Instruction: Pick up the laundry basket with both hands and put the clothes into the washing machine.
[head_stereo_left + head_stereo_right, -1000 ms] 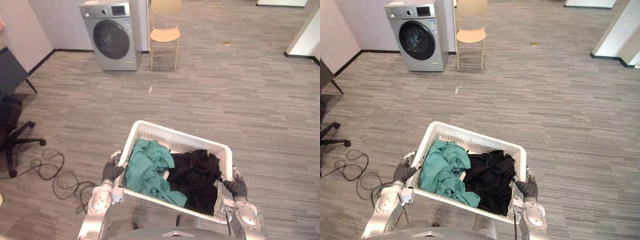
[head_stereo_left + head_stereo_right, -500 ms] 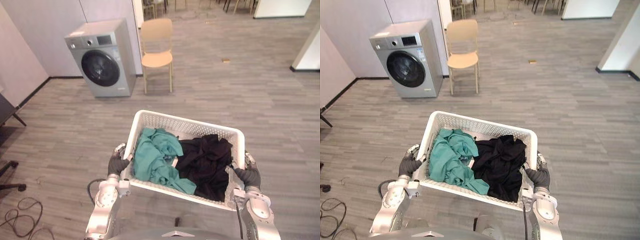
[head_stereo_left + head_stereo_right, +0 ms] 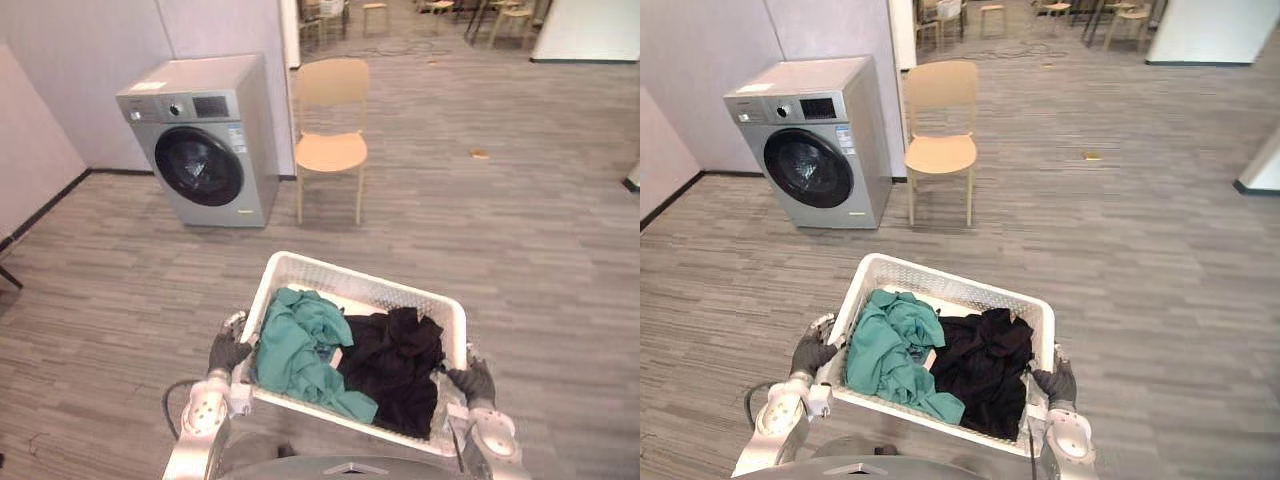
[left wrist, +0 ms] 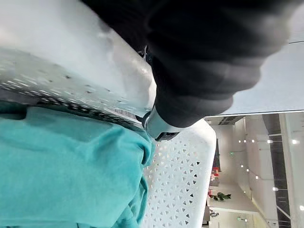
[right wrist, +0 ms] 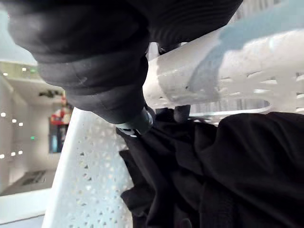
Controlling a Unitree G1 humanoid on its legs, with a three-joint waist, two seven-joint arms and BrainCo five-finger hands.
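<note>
**Basket up, laundry aboard**

Carrying a white perforated plastic laundry basket (image 3: 358,283) above the grey plank floor (image 3: 520,230), gripped at its two short ends. Left hand (image 3: 226,352) clamped on the rim at the basket's left end, arm bent in from the lower left. From the wrist, a finger (image 4: 159,127) hooked over the rim just beside the cloth. Right hand (image 3: 472,381) likewise closed on the right-end rim, a finger (image 5: 137,124) curled over the edge next to the dark fabric. Inside, a crumpled teal-green garment (image 3: 300,345) in the left half and a crumpled black garment (image 3: 395,365) in the right, the two touching. Farther off, a silver-grey front-loading washing machine (image 3: 205,145) against the wall, round door closed, with a pale tan chair (image 3: 332,130) just beside it.
</note>
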